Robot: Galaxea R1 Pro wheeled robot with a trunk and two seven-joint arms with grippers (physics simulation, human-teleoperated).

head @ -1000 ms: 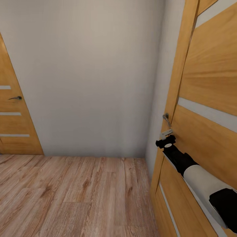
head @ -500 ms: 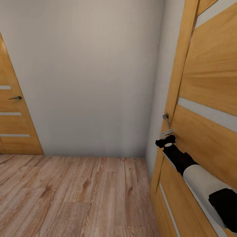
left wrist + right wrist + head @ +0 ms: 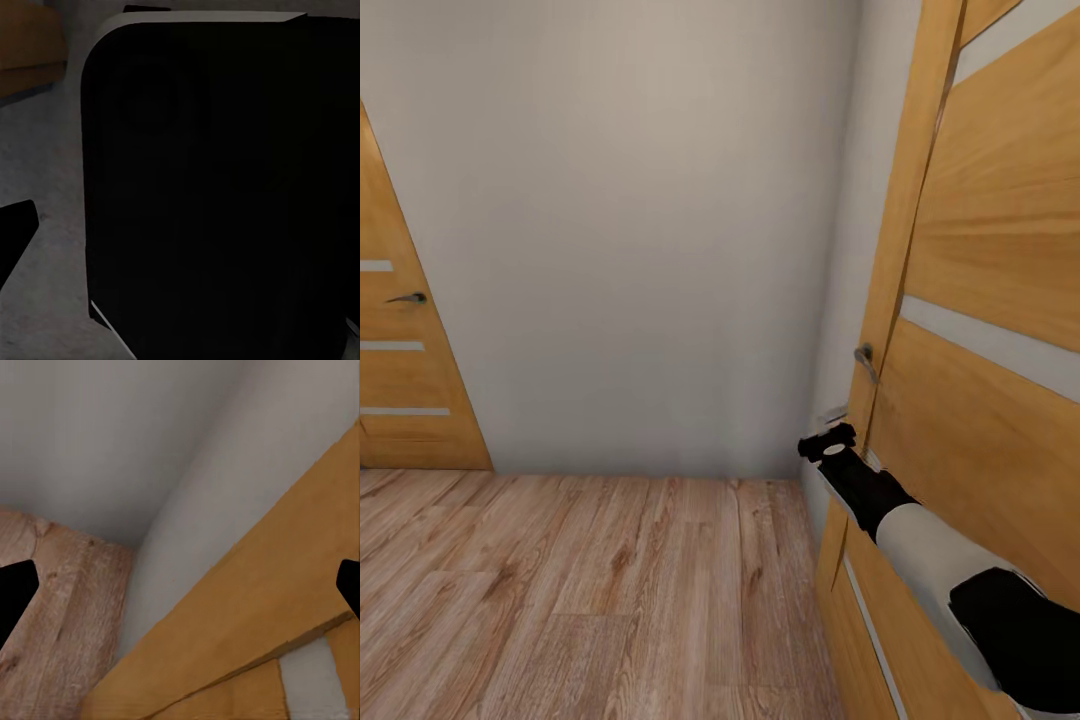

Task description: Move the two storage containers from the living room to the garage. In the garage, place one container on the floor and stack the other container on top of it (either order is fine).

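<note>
1. Facing a corner of a room: grey-white wall (image 3: 630, 220) ahead, light wood plank floor (image 3: 580, 590) below.
2. Reaching my right arm (image 3: 920, 550) forward along an orange-brown wooden door (image 3: 1000, 300) that is standing at my right side.
3. My right pincer (image 3: 828, 432) is sitting just below and beside the metal door handle (image 3: 865, 360), near the door's edge; I cannot tell if it is touching anything.
4. In the right wrist view my two dark fingertips (image 3: 15, 592) are showing at opposite edges, spread wide apart, with nothing between them.
5. Beyond them the wrist camera is seeing the door's wood, the wall corner and a strip of plank floor.
6. A second wooden door (image 3: 405, 350) with its own handle (image 3: 407, 297) is standing at the far left.
7. Left wrist view is dark, mostly a black rounded body (image 3: 217, 187); I cannot tell how my left pincer is set.
8. Neither orange-red container is in sight here; this is plank-floor room, not the concrete garage.
</note>
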